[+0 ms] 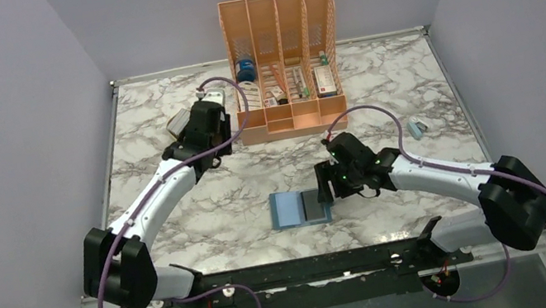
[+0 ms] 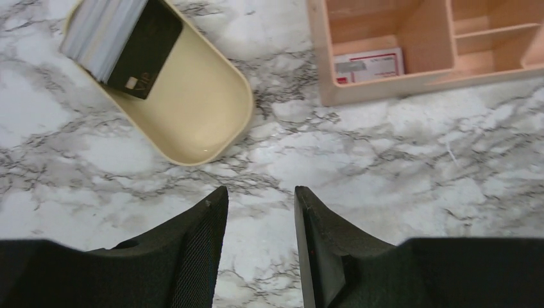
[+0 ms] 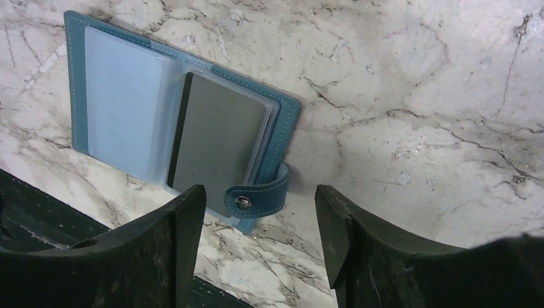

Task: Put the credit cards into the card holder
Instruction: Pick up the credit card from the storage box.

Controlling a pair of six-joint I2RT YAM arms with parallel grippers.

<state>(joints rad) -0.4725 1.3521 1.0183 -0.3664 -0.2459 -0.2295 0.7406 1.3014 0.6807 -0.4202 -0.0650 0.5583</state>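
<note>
Pincer of the right arm is set wide, with nothing held between the fingers; it is hung low over the desk. Between the fingertips, the snap tab of the card holder is seen, curled back along the case's edge. The card holder is laid open and flat on the desk near the front edge, just left of this pincer in the top view. A grey card is seated in its clear pocket on the tab side; the other leaf is shown light blue. Pincer of the left arm is set at a narrower gap, also with nothing held, above bare marble. Ahead of it and to the left, a beige tray is placed on the desk. The credit cards are stacked at the tray's far end, with a black card on top. To the right, an orange organiser is stood at the back of the desk.
</note>
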